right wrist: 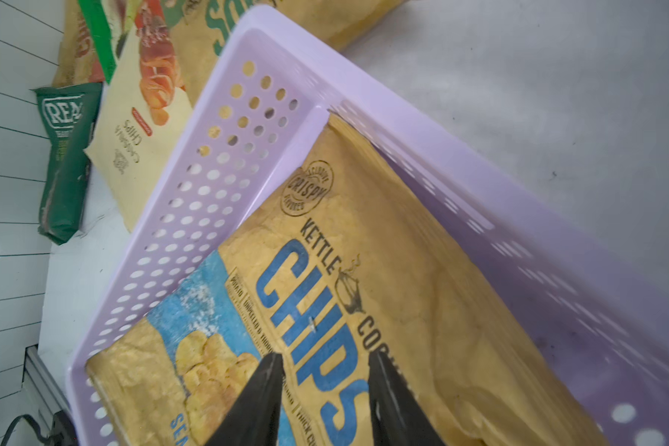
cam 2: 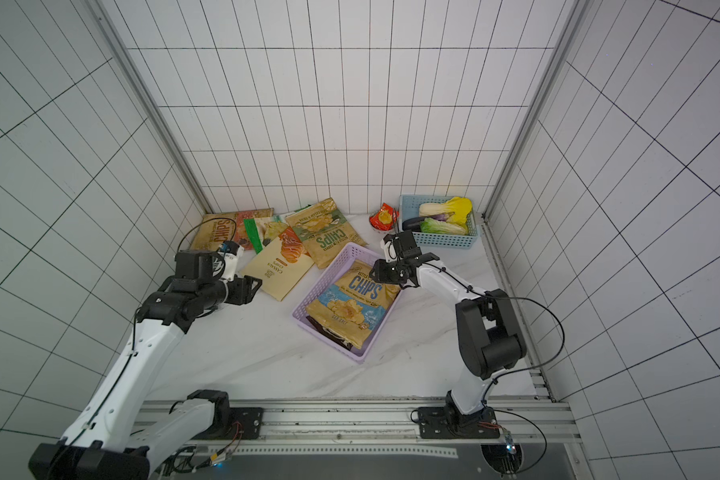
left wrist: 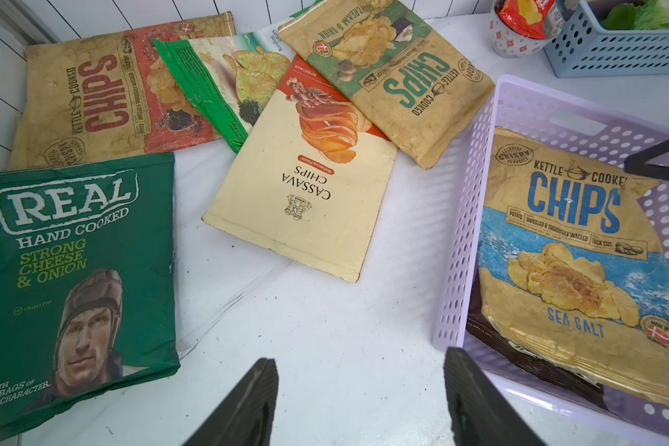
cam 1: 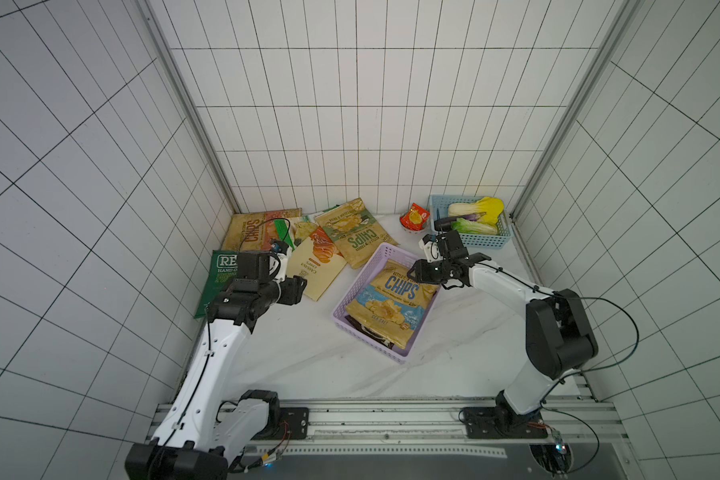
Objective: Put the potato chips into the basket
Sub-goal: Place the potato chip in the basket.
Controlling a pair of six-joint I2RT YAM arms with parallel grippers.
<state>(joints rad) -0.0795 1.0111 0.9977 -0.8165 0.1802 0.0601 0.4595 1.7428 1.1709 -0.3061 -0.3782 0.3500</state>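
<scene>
Counter [cam 1: 308, 353]: white and marbled, with tiled walls on three sides; read the clock hours from the top views, 12 at the back wall.
Basket [cam 1: 356, 282]: your lilac basket sits mid-counter, turned at an angle.
In the basket: a tan sea salt bag [right wrist: 364, 270] with blue "CHIPS" lettering lies flat on top of a dark bag [left wrist: 518, 359].
Right pincer [right wrist: 325, 357]: it hovers over the sea salt bag near the basket's 1 o'clock corner, fingers apart, gripping nothing.
Outside the basket: five bags lie from 9 to 11 o'clock. They are the cassava bag [left wrist: 306, 200], green-lettered bag [left wrist: 394, 81], green-white bag [left wrist: 217, 85], red-lettered bag [left wrist: 105, 96] and REAL bag [left wrist: 74, 270]. The first four overlap.
Left pincer [left wrist: 360, 355]: your fingers stand wide apart and empty above bare counter at 9 o'clock of the basket.
Blue basket [cam 1: 470, 241]: it holds vegetables at 1 o'clock in the back corner, with a red-orange packet [cam 1: 414, 216] just beside it.
</scene>
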